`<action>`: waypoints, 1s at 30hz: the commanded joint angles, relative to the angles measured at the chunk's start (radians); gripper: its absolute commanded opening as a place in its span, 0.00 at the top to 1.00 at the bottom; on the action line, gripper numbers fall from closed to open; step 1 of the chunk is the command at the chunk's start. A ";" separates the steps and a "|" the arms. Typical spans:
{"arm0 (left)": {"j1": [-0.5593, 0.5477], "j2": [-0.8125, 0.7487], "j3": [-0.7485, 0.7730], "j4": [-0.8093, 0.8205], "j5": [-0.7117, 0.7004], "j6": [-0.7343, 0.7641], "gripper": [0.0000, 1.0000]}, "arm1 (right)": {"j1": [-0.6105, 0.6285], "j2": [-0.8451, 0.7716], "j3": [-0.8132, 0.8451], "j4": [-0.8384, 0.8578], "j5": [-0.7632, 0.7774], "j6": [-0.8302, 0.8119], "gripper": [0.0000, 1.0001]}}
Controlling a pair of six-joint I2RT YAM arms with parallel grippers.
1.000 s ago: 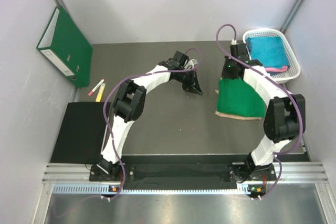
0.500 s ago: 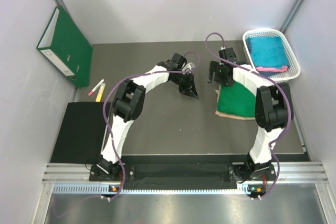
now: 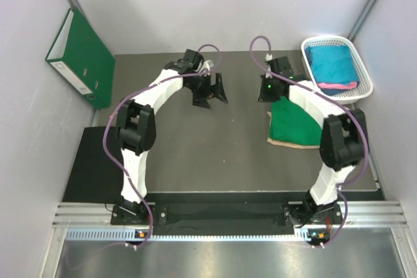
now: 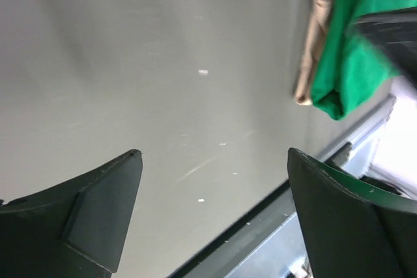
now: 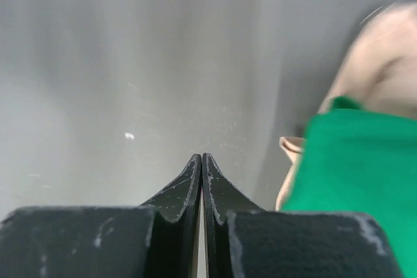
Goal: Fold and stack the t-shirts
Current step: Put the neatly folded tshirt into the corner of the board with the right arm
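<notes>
A bright green t-shirt [image 3: 298, 124] lies folded on a tan folded cloth [image 3: 281, 140] at the right of the table. A teal t-shirt [image 3: 332, 62] sits on a pink one [image 3: 343, 85] in the white basket [image 3: 362, 63]. My left gripper [image 3: 210, 92] hovers open and holds nothing, over bare table well left of the green shirt. In the left wrist view the gripper [image 4: 213, 152] shows only table between its fingers, with the green shirt [image 4: 352, 56] at upper right. My right gripper [image 3: 264, 90] is shut on nothing, just left of the green shirt's far corner. In its wrist view the jaws [image 5: 201, 157] touch, the green shirt [image 5: 358, 180] beside them.
A dark green binder [image 3: 81, 56] leans on the left wall, with two markers [image 3: 120, 109] near it. A black mat [image 3: 98, 164] covers the near left. A metal rail [image 3: 228, 216] runs along the near edge.
My left gripper has moved back and to the left and opened wide. My right gripper has moved left off the green shirt, opened briefly and shut again.
</notes>
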 commanded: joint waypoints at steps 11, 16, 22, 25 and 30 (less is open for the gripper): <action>0.135 -0.118 -0.076 -0.054 -0.052 0.061 0.02 | 0.049 0.257 0.157 -0.217 0.143 -0.024 1.00; 0.133 -0.098 -0.064 -0.050 -0.046 0.060 0.02 | 0.039 0.259 0.125 -0.257 0.223 -0.021 1.00; 0.133 -0.078 -0.035 -0.051 -0.040 0.064 0.02 | -0.020 0.227 0.019 -0.269 0.260 0.001 1.00; 0.135 -0.066 -0.027 -0.051 -0.035 0.064 0.02 | -0.050 0.204 -0.024 -0.287 0.286 -0.004 1.00; 0.135 -0.055 -0.027 -0.048 -0.028 0.054 0.02 | -0.113 0.156 -0.098 -0.287 0.320 -0.025 1.00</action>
